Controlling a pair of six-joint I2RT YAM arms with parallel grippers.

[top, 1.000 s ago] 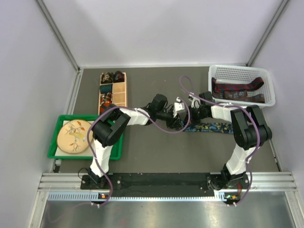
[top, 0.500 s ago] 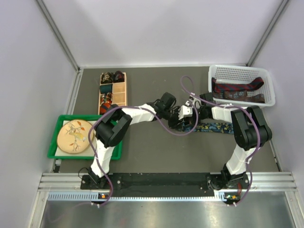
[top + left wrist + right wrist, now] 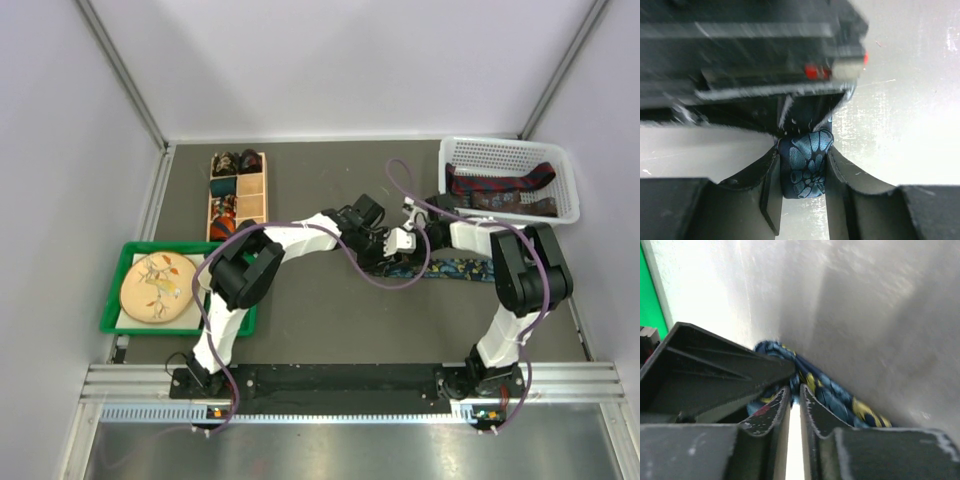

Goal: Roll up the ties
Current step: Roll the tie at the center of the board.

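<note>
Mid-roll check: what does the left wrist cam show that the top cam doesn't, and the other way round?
Left wrist only: the left gripper pressing both sides of the blue floral tie, which is rolled into a tight coil there.
Top only: the tie's unrolled tail lying flat toward the right, the white basket holding red ties, the wooden box and the green tray.
Both: the right gripper close against the left one at the coil, though blurred in the wrist view.

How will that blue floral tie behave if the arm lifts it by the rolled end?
Probably floppy: the blue floral tie bulges softly in the left gripper. Its flat tail would likely dangle and the coil loosen.
</note>
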